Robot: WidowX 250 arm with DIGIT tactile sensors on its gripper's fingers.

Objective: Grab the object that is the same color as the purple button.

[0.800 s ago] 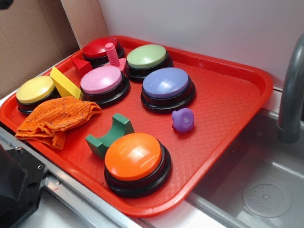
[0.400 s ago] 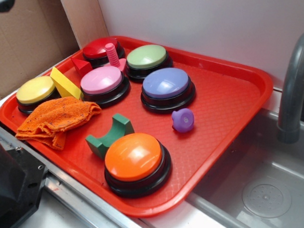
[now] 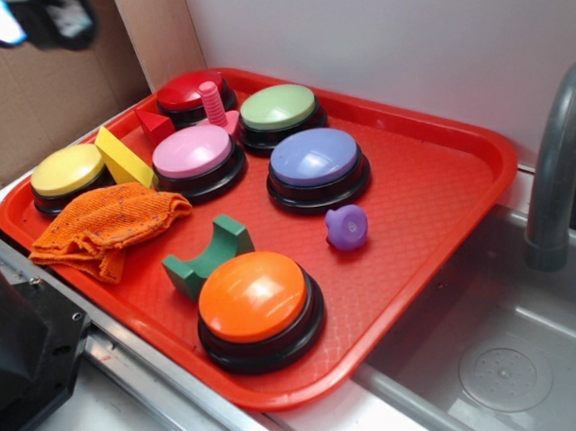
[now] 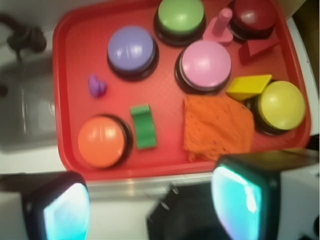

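Note:
The object, a small purple knob-shaped piece (image 3: 346, 227) (image 4: 96, 86), lies on the red tray (image 3: 438, 182) just in front of the purple button (image 3: 315, 158) (image 4: 131, 48). My gripper (image 3: 37, 22) (image 4: 150, 207) hangs high at the top left corner of the exterior view, far from both. In the wrist view its two fingers stand wide apart over the tray's near edge, open, with nothing between them.
On the tray also sit an orange button (image 3: 254, 297), pink button (image 3: 192, 153), green button (image 3: 279, 108), red button (image 3: 191, 90), yellow button (image 3: 67, 170), a pink bolt (image 3: 212, 103), green arch block (image 3: 210, 255), yellow block (image 3: 121, 157), red wedge (image 3: 152, 124) and orange cloth (image 3: 107, 225). A sink (image 3: 501, 359) and faucet (image 3: 556, 168) lie right.
The gripper has come further into the exterior view at the top left, moving right. Nothing on the tray has moved.

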